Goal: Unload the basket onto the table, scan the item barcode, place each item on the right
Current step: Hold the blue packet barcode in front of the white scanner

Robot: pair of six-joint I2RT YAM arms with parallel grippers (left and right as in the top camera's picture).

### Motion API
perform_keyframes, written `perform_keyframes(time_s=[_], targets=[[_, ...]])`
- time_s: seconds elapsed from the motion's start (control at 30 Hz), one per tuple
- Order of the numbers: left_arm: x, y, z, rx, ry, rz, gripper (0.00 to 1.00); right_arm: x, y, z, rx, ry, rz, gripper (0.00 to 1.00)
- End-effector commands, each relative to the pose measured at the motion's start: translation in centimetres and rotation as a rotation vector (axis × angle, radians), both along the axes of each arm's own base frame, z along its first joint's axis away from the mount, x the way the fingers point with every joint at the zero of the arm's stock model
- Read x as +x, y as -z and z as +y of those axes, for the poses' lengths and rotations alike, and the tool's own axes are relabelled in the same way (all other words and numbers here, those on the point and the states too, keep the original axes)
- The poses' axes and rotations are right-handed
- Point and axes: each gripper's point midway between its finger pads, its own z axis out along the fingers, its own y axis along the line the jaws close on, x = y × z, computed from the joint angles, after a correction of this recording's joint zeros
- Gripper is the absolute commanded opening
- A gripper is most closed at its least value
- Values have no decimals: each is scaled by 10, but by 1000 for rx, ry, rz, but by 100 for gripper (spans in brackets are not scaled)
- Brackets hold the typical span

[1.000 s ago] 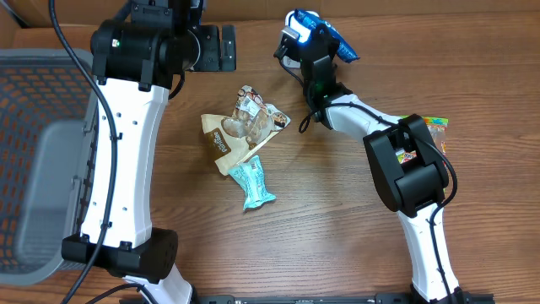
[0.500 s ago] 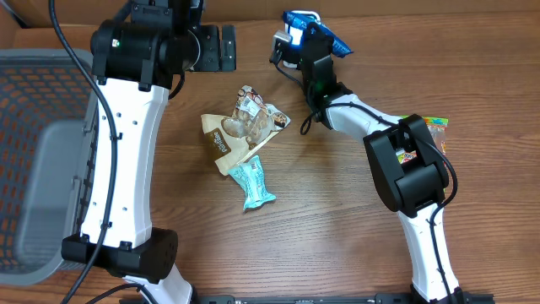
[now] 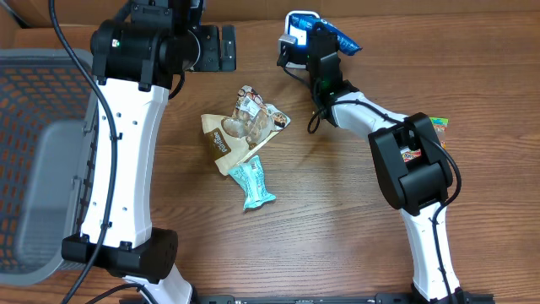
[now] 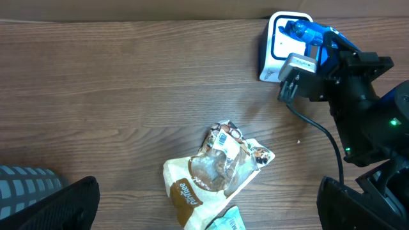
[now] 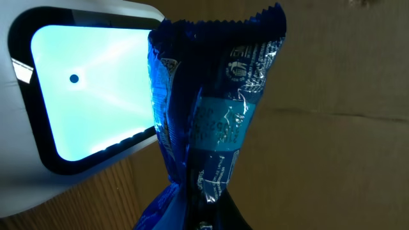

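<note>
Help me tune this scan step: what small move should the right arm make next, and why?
Probably slide the packet over the middle of the scanner: its window glows, but the packet covers only one edge of it, and no barcode clearly faces it.

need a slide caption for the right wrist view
Right wrist view: a blue snack wrapper held before the lit scanner window, its crimped top edge overlapping the window's right side.
</note>
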Motion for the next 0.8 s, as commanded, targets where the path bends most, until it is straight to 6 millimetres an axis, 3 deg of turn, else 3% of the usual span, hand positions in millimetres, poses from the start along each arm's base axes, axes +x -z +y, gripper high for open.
perform_keyframes(time_s=[0.0,0.47,0.63,0.77], targets=[[3,5,3,3,-16,9,100,5,-19,-5,20,7,-46,4],[3,5,3,3,-16,9,100,3,-20,12,35,-70,-45,4],[3,5,3,3,-16,9,100,-8,-44,22,18,-74,-32,4],[3,5,3,4,-16,9,100,-32,-63,24,-28,-101,87,4]])
